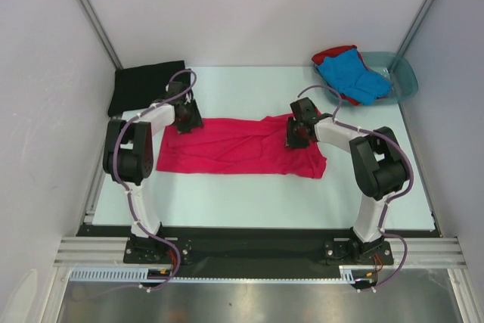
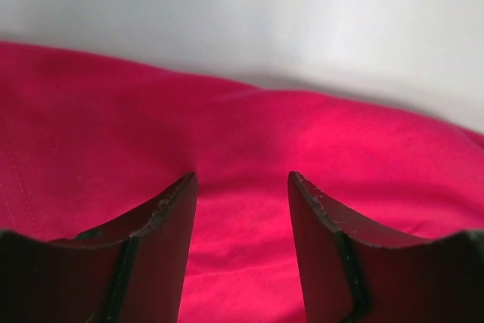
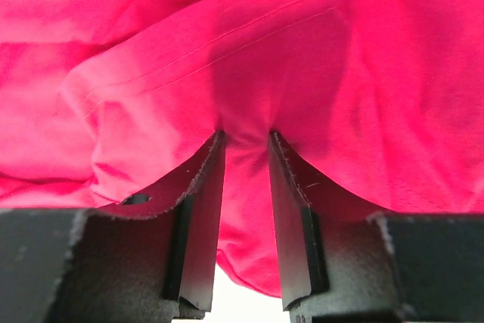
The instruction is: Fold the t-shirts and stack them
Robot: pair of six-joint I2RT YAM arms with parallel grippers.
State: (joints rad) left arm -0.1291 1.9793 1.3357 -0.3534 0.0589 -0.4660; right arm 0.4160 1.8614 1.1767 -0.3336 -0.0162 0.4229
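Observation:
The magenta-pink t-shirt (image 1: 234, 147) lies as a long folded band across the middle of the table. My left gripper (image 1: 185, 122) is at its far left corner, jaws open over the cloth (image 2: 242, 119), with the gripper (image 2: 242, 179) low on it. My right gripper (image 1: 295, 135) is at the far right end and is part open over a bunched fold of the pink shirt (image 3: 151, 35), which is not pinched between the fingers (image 3: 246, 138). The black t-shirt (image 1: 144, 85) lies folded at the back left. The blue t-shirt (image 1: 355, 75) lies on the red t-shirt (image 1: 333, 54) at the back right.
A translucent teal basin (image 1: 404, 73) at the back right corner holds the blue and red shirts. White walls and metal posts close in the table on three sides. The table's (image 1: 249, 202) near strip lies in front of the pink shirt.

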